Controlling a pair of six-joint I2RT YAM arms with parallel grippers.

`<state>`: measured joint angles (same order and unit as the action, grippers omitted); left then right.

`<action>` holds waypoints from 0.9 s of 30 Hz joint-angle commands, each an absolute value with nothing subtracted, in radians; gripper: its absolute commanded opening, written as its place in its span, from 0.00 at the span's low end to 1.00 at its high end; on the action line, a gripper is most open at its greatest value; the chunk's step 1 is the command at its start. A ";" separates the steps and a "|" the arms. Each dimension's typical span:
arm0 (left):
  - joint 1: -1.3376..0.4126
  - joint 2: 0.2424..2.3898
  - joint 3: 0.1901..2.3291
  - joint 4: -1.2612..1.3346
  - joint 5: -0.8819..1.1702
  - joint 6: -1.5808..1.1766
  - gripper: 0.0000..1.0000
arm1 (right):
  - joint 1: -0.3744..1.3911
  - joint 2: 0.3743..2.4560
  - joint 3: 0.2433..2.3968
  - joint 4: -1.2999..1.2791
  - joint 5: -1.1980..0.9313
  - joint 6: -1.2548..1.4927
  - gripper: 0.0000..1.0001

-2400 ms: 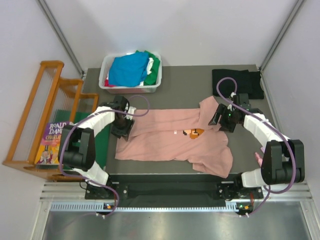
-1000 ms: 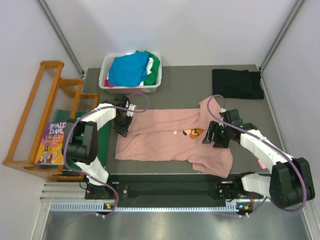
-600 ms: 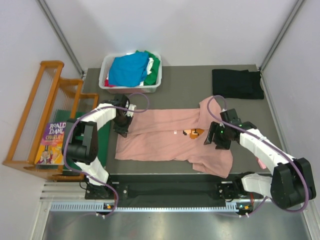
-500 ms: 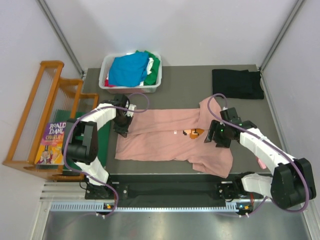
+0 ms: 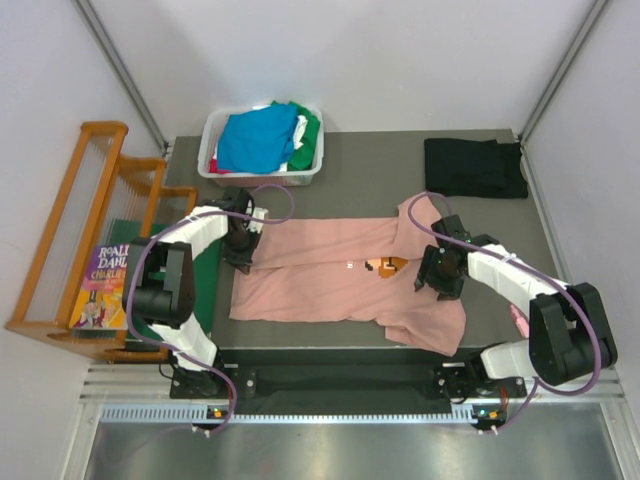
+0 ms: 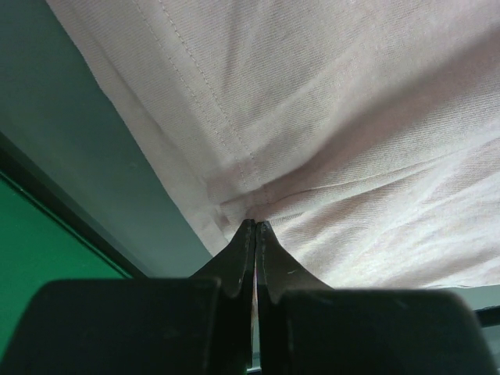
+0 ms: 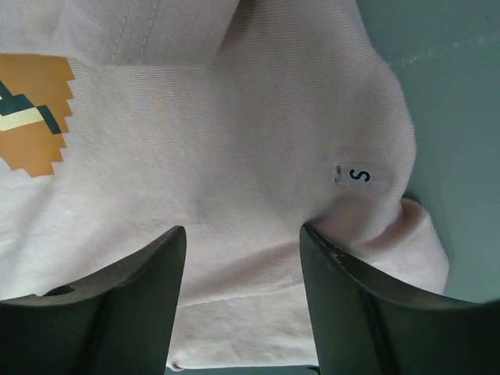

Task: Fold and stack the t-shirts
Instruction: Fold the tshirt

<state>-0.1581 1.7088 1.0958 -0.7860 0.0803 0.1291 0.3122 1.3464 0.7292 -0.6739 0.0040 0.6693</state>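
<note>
Top external: 1 pink t-shirt, left gripper pinching it, right gripper spread

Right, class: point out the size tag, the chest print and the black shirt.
size tag (image 7: 355, 175): right wrist view, middle of the white label.
chest print (image 7: 35, 148): right wrist view, its lower orange part.
black shirt (image 5: 475, 167): top view, middle of the cloth.

You've got plain white walls round a dark grey table, wooden rack off to its left, Roald Dahl book propped there, lighting soft and even.
</note>
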 commanded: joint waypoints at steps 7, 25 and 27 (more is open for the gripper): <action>-0.143 1.669 1.123 -0.802 0.041 0.166 0.00 | 0.290 1.359 0.738 -0.683 0.038 0.695 0.63; -0.101 1.649 1.124 -0.813 -0.023 0.221 0.00 | 0.230 1.387 0.670 -0.641 0.021 0.666 0.62; -0.100 1.647 1.123 -0.813 -0.028 0.227 0.00 | 0.221 1.381 0.669 -0.643 0.032 0.657 0.62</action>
